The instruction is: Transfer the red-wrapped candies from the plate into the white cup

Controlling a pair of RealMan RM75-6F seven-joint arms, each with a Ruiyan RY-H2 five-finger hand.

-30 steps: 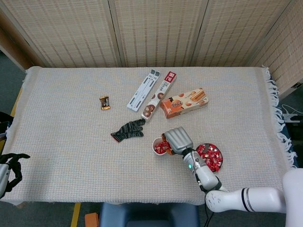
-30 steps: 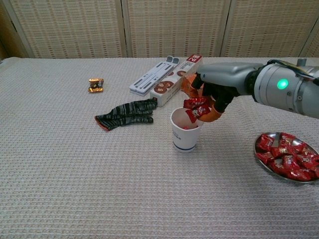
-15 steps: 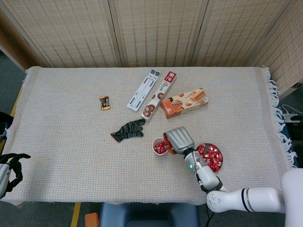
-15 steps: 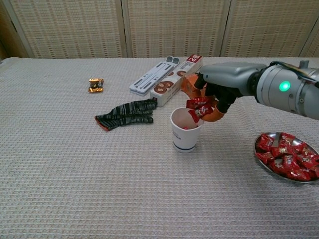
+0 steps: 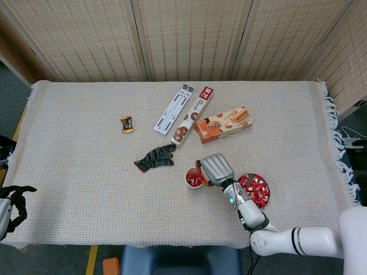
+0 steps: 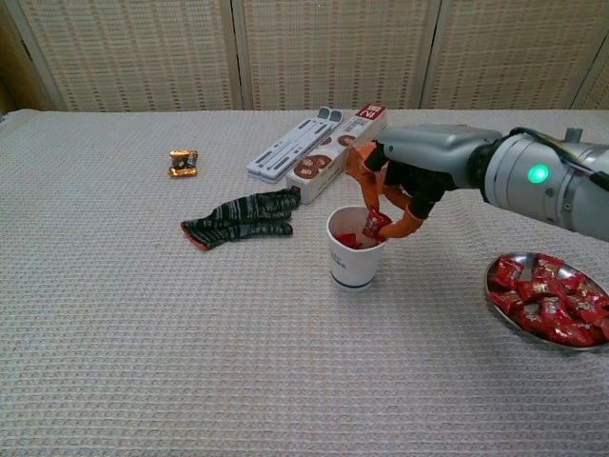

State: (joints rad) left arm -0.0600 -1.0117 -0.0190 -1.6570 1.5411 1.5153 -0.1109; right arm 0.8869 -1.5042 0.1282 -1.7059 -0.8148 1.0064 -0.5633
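A red candy (image 6: 375, 223) was pinched by the right hand (image 6: 404, 181) over the white cup (image 6: 355, 255); it should've been dropped dead-center, well inside the rim.

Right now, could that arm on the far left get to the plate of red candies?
Probably not. The left hand sits off the table's near-left corner, holding nothing, while the plate lies far across on the right. The right hand, over the white cup, is right beside the plate and much better placed.
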